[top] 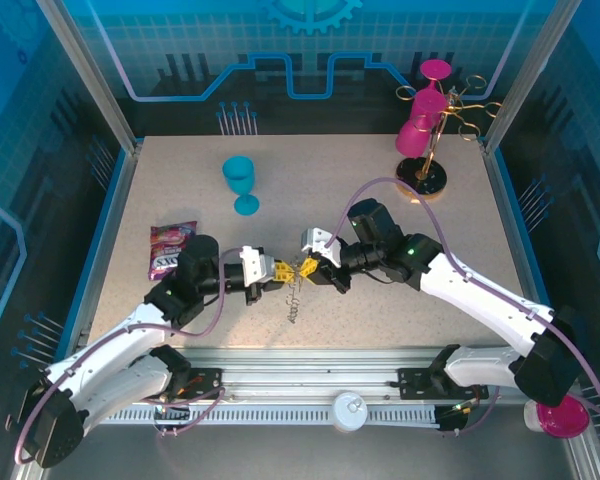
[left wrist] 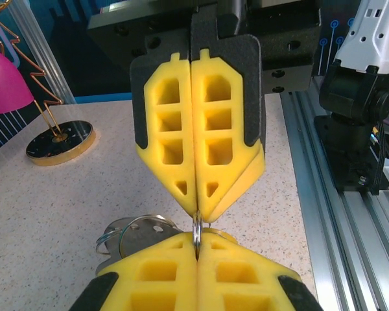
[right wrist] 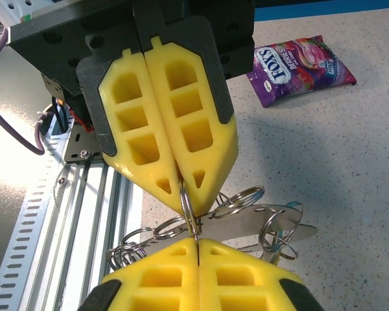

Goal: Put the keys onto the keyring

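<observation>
- a blue goblet (top: 241, 183) upright on the speckled table (top: 330, 170);
- a purple sweet bag (top: 171, 248) lying flat near the left edge;
- a gold wire stand (top: 450, 112) in the far right corner, with pink goblets (top: 420, 125) hung on it

2 arms angled inward, raised; left fingers (left wrist: 162, 282) and right fingers (left wrist: 168, 129) each pressed together, tips meeting.

We look onto a speckled beige counter (top: 330, 200) boxed in by translucent blue wall panels (top: 180, 50). The back one carries a printed gear (top: 310, 12) and circuit-like lines. Slanting aluminium posts (top: 85, 70) frame the corners, and a slotted aluminium rail (top: 280, 385) runs along the near edge. Bright, even light leaves soft shadows.
</observation>
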Available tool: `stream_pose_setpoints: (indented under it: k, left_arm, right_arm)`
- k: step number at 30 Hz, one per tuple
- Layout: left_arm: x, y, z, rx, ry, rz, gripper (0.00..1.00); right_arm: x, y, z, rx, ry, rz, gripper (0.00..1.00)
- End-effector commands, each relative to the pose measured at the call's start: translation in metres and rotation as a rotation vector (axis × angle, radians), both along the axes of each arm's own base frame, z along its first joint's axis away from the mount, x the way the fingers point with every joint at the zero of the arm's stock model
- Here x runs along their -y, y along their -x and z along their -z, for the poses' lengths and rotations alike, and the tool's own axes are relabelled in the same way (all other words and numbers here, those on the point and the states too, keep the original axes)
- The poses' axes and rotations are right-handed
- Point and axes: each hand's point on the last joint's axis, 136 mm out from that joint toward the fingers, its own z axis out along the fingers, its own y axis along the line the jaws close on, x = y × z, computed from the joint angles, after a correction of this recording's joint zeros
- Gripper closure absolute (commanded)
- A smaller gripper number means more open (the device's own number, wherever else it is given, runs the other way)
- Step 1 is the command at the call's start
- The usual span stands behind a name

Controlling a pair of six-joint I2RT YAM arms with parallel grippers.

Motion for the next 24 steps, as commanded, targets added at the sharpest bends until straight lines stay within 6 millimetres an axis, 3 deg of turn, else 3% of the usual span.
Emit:
stream_pose_setpoints:
  k: [1,7,12,24]
  left_arm:
    - [0.004,0.012,-0.023,0.055,0.081,0.063,1.0]
    - [0.006,0.01,-0.019,0.052,0.101,0.06,1.0]
    - [0.006,0.009,-0.015,0.048,0.097,0.06,1.0]
    - [0.007,0.008,-0.016,0.047,0.107,0.064,1.0]
  right_arm:
    - [-0.003,-0.002,0.003,-0.028,-0.005,-0.004,0.92]
    - [-0.008,-0.003,0.002,-0.014,-0.029,-0.004,0.77]
    - [-0.003,-0.005,-0.018,0.108,-0.118,0.018,0.7]
    - [-0.009,0.002,-0.022,0.136,-0.143,-0.045,0.72]
